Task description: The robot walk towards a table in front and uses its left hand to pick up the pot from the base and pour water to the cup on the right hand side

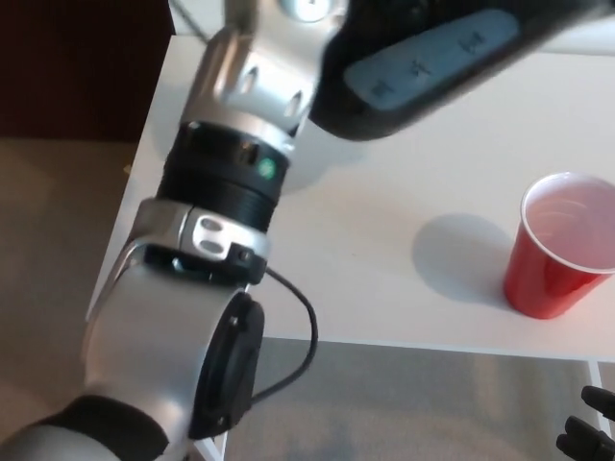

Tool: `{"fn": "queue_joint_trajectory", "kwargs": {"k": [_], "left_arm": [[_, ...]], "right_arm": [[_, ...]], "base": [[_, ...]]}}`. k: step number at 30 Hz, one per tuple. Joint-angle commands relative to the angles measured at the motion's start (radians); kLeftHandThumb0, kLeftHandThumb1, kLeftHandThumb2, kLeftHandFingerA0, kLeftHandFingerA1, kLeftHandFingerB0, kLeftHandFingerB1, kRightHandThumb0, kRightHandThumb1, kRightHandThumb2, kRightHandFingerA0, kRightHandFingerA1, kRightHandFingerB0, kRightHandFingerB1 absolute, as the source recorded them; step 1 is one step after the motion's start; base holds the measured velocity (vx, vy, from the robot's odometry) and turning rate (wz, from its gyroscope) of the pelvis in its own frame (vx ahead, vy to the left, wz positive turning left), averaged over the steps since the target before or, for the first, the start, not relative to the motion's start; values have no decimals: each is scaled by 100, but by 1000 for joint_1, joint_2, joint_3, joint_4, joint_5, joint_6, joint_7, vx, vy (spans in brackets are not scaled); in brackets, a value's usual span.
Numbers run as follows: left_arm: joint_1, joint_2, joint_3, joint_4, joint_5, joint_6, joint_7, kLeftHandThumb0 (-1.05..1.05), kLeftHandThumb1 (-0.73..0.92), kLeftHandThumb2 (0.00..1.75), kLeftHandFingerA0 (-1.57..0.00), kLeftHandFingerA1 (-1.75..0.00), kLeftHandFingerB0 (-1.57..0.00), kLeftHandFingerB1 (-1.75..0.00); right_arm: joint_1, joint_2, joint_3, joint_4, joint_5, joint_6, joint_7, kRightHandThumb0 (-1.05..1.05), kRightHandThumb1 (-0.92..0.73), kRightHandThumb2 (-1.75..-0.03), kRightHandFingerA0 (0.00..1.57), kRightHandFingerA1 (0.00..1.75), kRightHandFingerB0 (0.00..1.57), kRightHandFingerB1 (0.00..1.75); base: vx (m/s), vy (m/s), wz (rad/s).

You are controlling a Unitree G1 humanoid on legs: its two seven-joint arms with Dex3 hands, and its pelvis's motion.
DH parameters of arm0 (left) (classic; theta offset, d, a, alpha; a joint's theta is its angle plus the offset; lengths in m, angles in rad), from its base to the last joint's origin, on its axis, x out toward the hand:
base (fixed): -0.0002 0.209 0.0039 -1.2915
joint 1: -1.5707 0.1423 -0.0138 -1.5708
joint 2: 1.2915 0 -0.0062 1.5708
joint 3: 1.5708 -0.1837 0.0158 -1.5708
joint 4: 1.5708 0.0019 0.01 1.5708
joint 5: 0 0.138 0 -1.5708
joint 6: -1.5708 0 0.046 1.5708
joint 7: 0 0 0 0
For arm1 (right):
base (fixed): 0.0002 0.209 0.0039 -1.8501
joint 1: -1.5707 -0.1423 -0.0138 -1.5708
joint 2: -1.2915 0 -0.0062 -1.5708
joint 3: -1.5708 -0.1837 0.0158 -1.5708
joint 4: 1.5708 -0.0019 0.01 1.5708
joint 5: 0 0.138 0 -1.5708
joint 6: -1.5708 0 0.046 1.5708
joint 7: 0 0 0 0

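Left hand: hidden above the frame's top, state cannot be told
Pot (423, 67): raised, upper centre
Cup (560, 245): upright on tabletop (384, 259), right

cup (565, 245): on counter (384, 279), near front edge, right of and below left robot hand (384, 58)
pot (432, 62): at left robot hand, above counter
right robot hand (588, 437): off counter's front edge, below cup

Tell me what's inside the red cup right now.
The red cup stands upright on the white table, its pale interior showing no clear water line; liquid can't be confirmed. The pot is off to its upper left, not over it.
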Motion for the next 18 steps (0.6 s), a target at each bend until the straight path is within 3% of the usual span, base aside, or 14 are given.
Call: {"fn": "queue_joint_trajectory", "kwargs": {"k": [1,3,6,7,14,16,18], "left_arm": [[116,-21,165,-124,-288,182,-72,-13,84,64,-111,-124,-75,-91],[160,-8,162,-109,-268,176,-75,-15,82,65,-98,-123,-75,-95],[174,-1,161,-106,-272,178,-82,-15,82,65,-98,-123,-75,-95],[200,17,152,-73,-252,143,-63,-18,82,64,-85,-134,-73,-104],[252,44,123,-66,-281,129,-64,-13,82,64,-88,-134,-73,-97],[296,47,115,-69,-303,111,-93,-17,85,65,-101,-135,-68,-100],[313,50,102,-69,-306,98,-97,-17,85,65,-101,-135,-68,-100]], "right_arm": [[13,-6,-8,5,2,-1,4,-24,-50,-61,50,56,36,45],[15,-5,-6,6,-2,-12,-1,-23,-51,-62,53,58,39,46],[15,-5,-1,7,-9,-17,-5,-23,-51,-62,53,58,39,46],[11,-5,-4,8,-5,-12,-6,-17,-52,-55,56,57,39,42],[4,-6,-8,8,-2,-10,-6,-22,-52,-62,51,57,37,44],[0,-3,-4,5,-5,-3,-20,-22,-53,-61,52,55,35,43],[-1,-2,-7,4,0,4,-17,-22,-53,-61,52,55,35,43]], "base": [[0,0,0],[0,0,0],[0,0,0],[0,0,0],[0,0,0],[0,0,0],[0,0,0]]}}
